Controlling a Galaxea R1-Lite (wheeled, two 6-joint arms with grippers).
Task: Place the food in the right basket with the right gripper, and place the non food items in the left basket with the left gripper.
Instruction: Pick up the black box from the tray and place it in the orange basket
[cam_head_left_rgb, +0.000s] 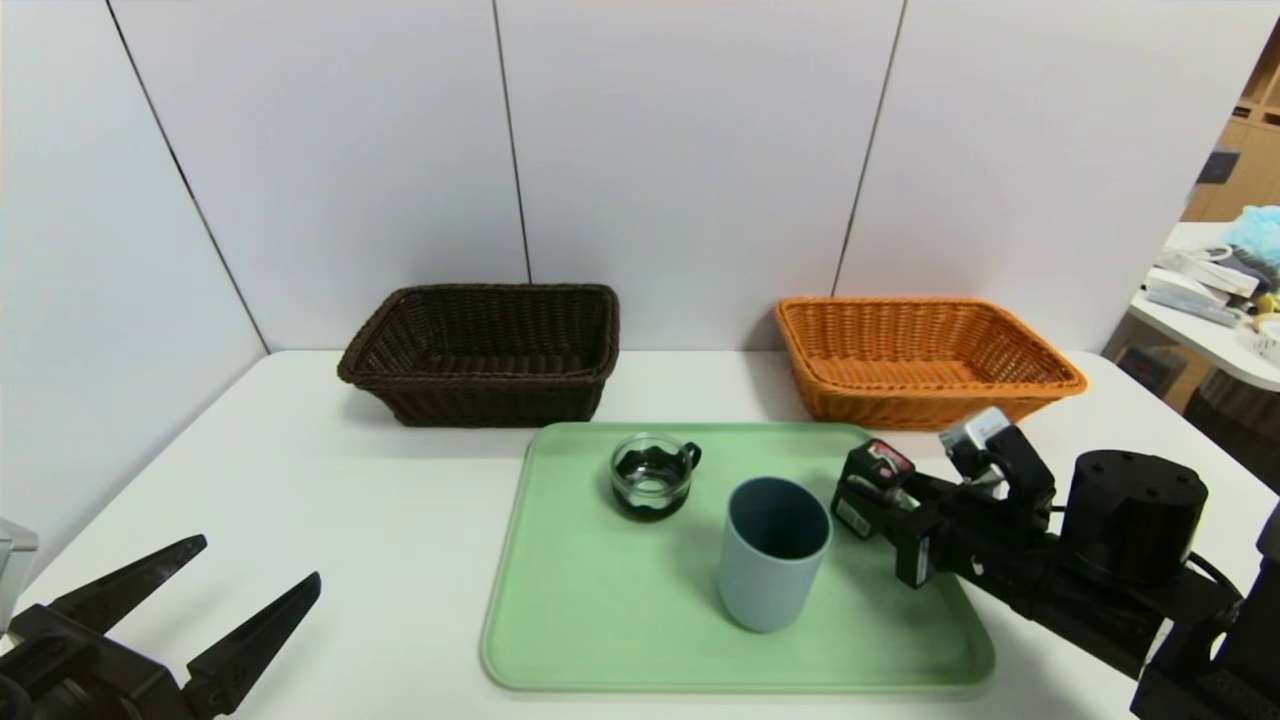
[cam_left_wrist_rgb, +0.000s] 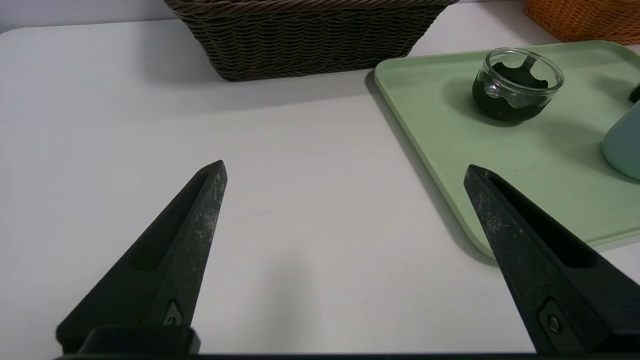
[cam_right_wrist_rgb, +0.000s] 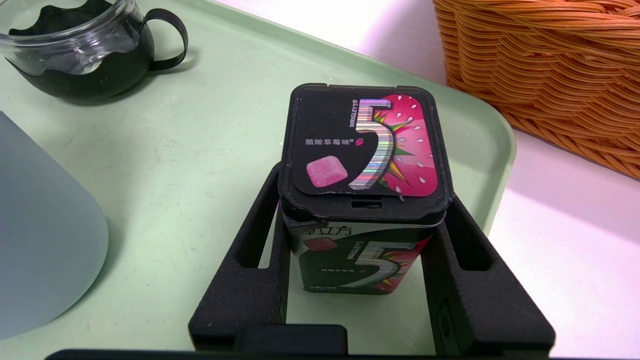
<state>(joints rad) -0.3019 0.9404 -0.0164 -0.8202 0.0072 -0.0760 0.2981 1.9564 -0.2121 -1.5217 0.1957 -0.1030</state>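
The left gripper (cam_left_wrist_rgb: 345, 167), fingers spread wide, hovers over the white table (cam_left_wrist_rgb: 300, 175), near the green tray (cam_left_wrist_rgb: 440, 130) holding the glass cup (cam_left_wrist_rgb: 517, 85).

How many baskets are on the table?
2. The dark brown basket sits at the back left of the table, and the orange basket at the back right, both behind the green tray. None seem hidden.

The right gripper (cam_head_left_rgb: 868, 497) reaches in from the bench's right edge, its arm stretched low and nearly level toward the middle, and its fingers (cam_right_wrist_rgb: 260, 260) are clamped against both sides of the food (cam_right_wrist_rgb: 361, 165). The left gripper (cam_head_left_rgb: 262, 565) hangs near the bench's front left corner, pointing forward, its two tapering fingers (cam_left_wrist_rgb: 185, 240) spread wide apart and holding nothing.
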